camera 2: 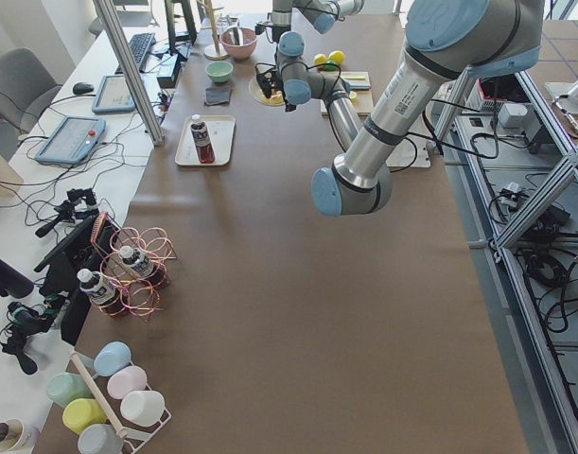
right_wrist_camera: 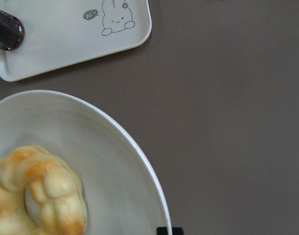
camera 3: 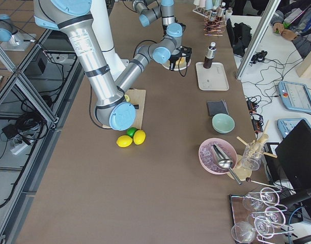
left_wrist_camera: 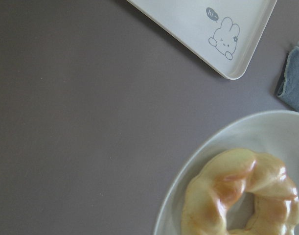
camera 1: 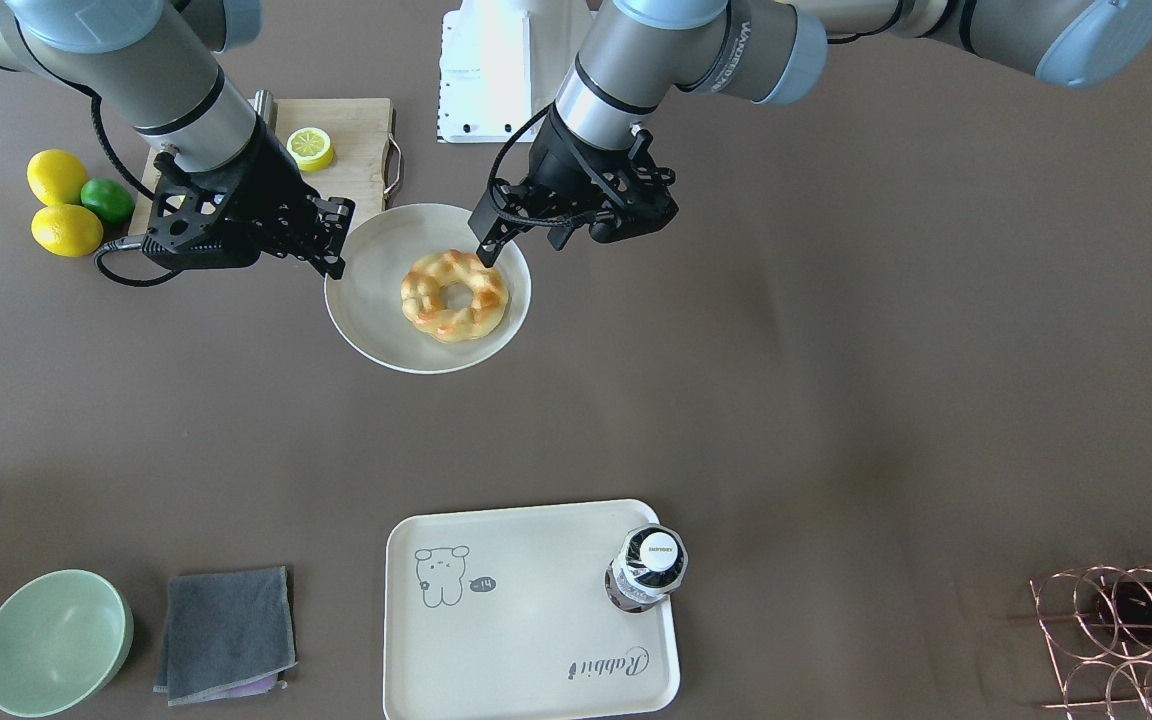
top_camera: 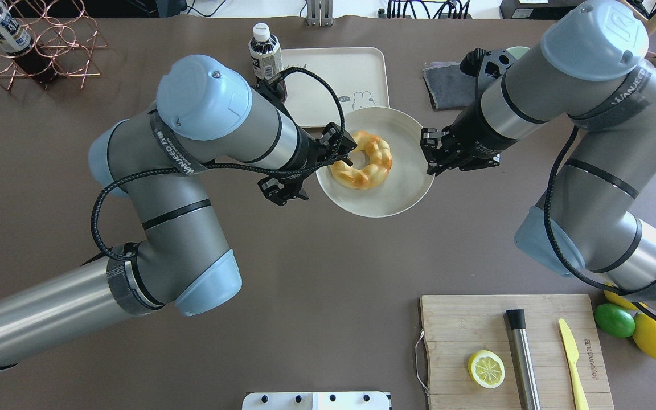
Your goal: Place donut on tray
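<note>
The golden-brown twisted donut lies on a round off-white plate held up above the table. My left gripper hovers open at the plate's edge beside the donut, touching nothing. My right gripper is closed on the opposite edge of the plate. The cream rabbit tray lies beyond the plate, with a dark bottle standing on one corner. The wrist views show the donut and the tray.
A wooden cutting board with a lemon half, a knife and a steel bar lies near my base. Lemons and a lime sit beside it. A grey cloth, a green bowl and a copper wire rack line the far edge.
</note>
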Robot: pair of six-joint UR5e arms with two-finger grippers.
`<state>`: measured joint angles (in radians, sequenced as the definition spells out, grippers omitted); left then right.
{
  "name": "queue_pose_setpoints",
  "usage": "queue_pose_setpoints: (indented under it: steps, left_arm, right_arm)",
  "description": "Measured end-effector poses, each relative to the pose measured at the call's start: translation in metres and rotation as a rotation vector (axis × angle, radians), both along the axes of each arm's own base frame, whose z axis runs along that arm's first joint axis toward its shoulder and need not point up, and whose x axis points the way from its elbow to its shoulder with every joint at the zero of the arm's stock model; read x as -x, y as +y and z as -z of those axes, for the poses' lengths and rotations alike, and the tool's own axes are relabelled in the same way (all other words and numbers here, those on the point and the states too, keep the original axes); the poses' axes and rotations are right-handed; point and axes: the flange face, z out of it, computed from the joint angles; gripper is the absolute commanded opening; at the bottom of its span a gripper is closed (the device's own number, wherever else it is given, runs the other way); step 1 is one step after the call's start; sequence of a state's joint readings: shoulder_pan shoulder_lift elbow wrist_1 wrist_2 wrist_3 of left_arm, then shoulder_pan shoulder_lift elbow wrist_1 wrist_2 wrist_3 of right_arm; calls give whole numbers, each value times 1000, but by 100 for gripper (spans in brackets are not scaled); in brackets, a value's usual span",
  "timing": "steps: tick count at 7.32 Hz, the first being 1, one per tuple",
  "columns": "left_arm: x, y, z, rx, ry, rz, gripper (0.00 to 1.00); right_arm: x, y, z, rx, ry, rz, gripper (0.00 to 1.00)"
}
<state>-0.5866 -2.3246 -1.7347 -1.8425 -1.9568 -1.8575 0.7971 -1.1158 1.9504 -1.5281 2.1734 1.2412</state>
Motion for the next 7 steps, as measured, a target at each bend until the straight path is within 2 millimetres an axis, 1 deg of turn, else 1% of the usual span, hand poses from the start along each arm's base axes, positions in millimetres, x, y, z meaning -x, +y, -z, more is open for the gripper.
queue_pose_setpoints:
  steps: [2,3,4,6,7]
  left_arm:
    - [27,10,-18,-3,5,8,97]
    - [40,16,-26,-5,8,11,97]
    - [54,24,-35,-7,10,14,97]
    - [83,38,-48,6,-7,22,97]
    - [94,44,-52,14,-18,25,97]
  right_arm:
    - [-1,-9,-2,14,7,-16,0]
    - [1,-21,-4,42,16,-40,0]
    - [12,-42,0,91,23,-76,0]
    - [48,-97,21,195,45,-142,0]
    - [63,-124,26,230,59,-164,0]
